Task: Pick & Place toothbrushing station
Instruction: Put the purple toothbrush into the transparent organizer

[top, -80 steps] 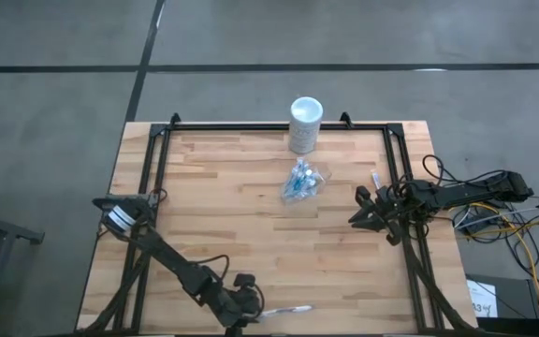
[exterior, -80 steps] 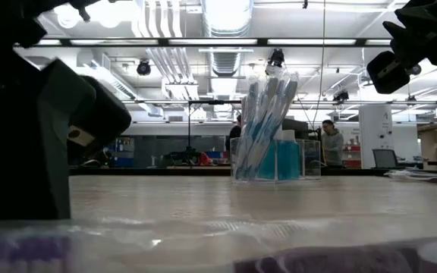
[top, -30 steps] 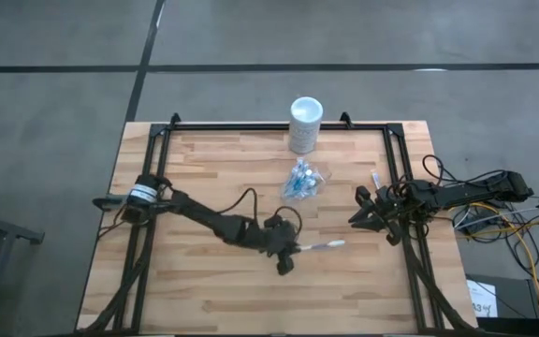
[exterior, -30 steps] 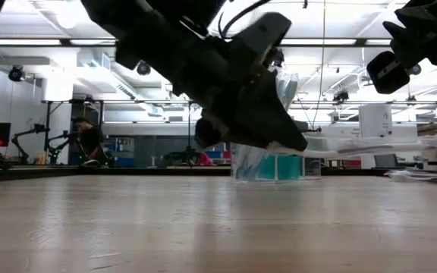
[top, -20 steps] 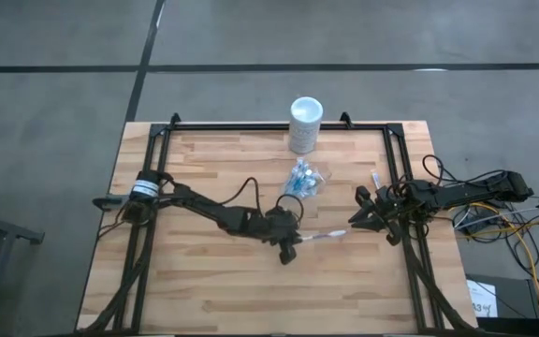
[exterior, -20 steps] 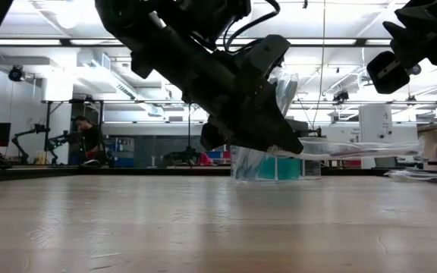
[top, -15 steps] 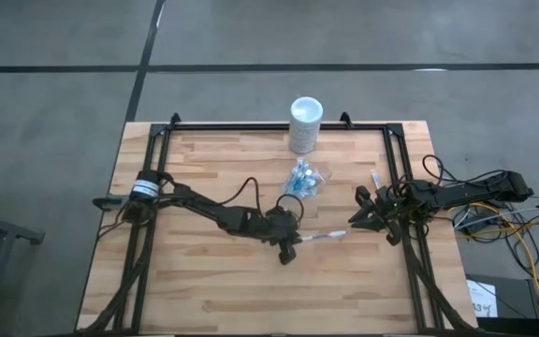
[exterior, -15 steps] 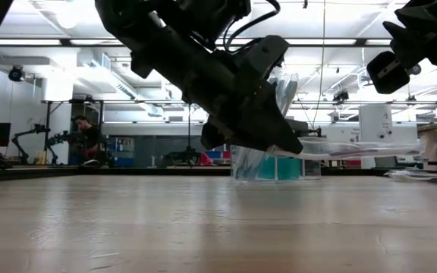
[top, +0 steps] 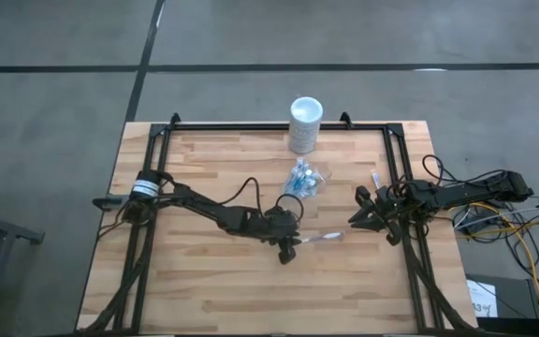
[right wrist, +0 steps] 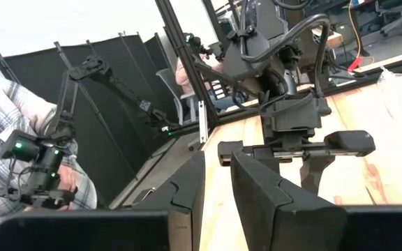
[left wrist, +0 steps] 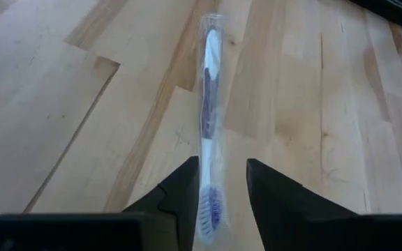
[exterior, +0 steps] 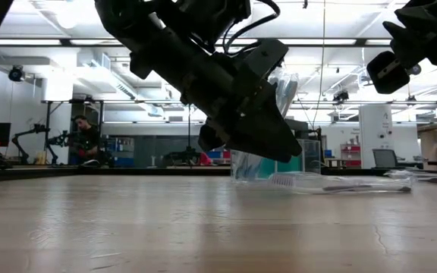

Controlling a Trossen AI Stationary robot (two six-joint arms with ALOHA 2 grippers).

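Wrapped toothbrush [left wrist: 209, 132]: blue-and-white, in a clear sleeve, lying flat on the wooden counter [top: 204, 168]; bristle end between the left fingers [left wrist: 180, 192], handle running straight out ahead of them. Seen from the low camera, resting on the counter surface [exterior: 340, 184], not lifted.

Left gripper [top: 291, 246]: low over the counter's middle, fingers spread, a gap showing on each side of the toothbrush sleeve; no pinch visible.

Clear plastic cup [top: 303, 181]: upright, packed with blue-and-white toothbrushes and teal tubes, beyond the left fingers and off to one side of the loose toothbrush; apart from it.

White cylinder [top: 305, 123]: upright at the counter's far edge, past the cup.

Right gripper [top: 356, 218]: near the counter's right edge, off the surface, well apart from the cup; fingers [right wrist: 187, 183] nearly pressed together with only a narrow slit between them, nothing in it.

Person [exterior: 88, 139]: in the room behind the counter, seated at a distance.
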